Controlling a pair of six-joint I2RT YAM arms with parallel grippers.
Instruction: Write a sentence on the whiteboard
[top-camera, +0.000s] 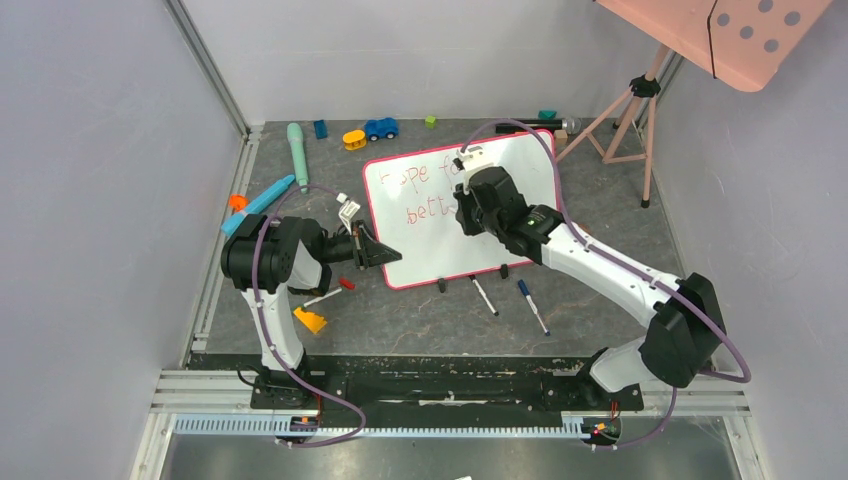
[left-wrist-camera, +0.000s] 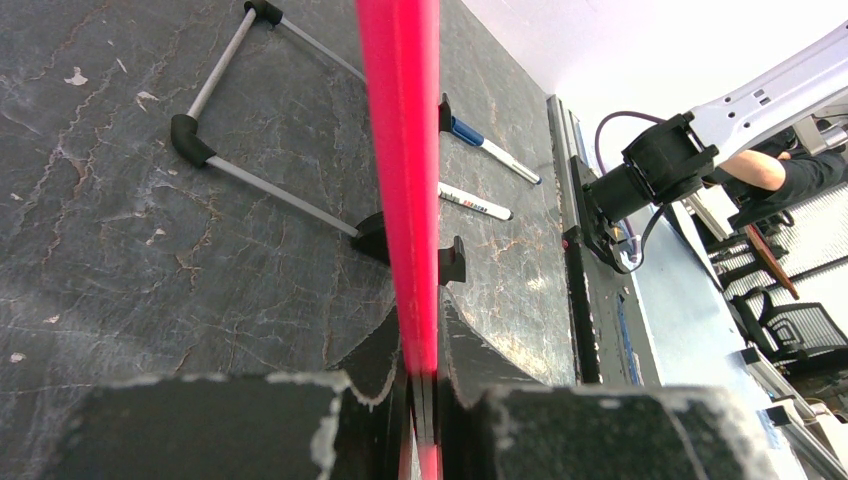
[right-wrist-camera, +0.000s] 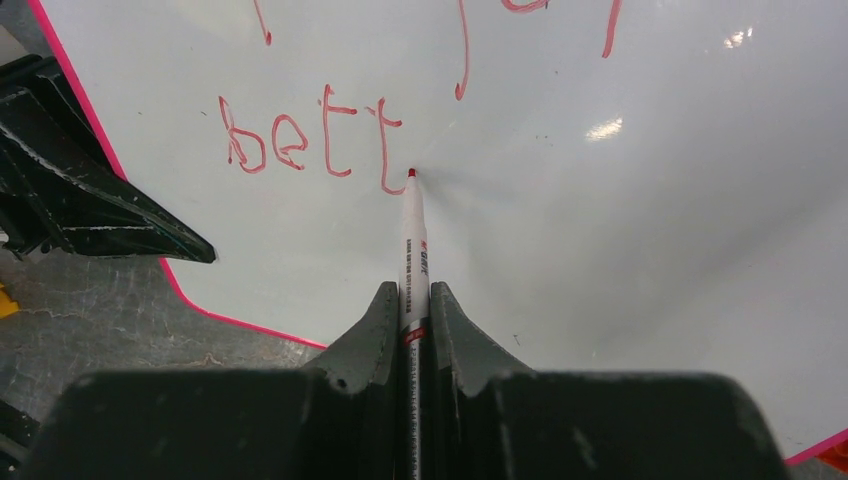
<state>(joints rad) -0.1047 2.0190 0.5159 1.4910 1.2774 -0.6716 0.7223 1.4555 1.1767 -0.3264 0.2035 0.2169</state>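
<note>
Mid-sentence — the right end effector (right-wrist-camera: 412, 300) clamps the marker (right-wrist-camera: 413, 235), tip on the whiteboard (right-wrist-camera: 600, 230) after "bett"; the left end effector (left-wrist-camera: 420, 315) clamps its frame (left-wrist-camera: 400, 150). Next — an "e", pressed lightly.

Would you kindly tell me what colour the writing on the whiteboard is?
The writing is red, clearest in the right wrist view.

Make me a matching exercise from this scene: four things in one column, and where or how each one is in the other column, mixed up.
Things:
1. left gripper
2. right gripper
3. blue toy car
4. blue-capped pen

Place or state:
A. lying on the table in front of the whiteboard
B. shut on the whiteboard's red frame
C. shut on a marker, tip touching the board
D. at the table's far end, beyond the whiteboard

Pairs: 1-B, 2-C, 3-D, 4-A.
</note>
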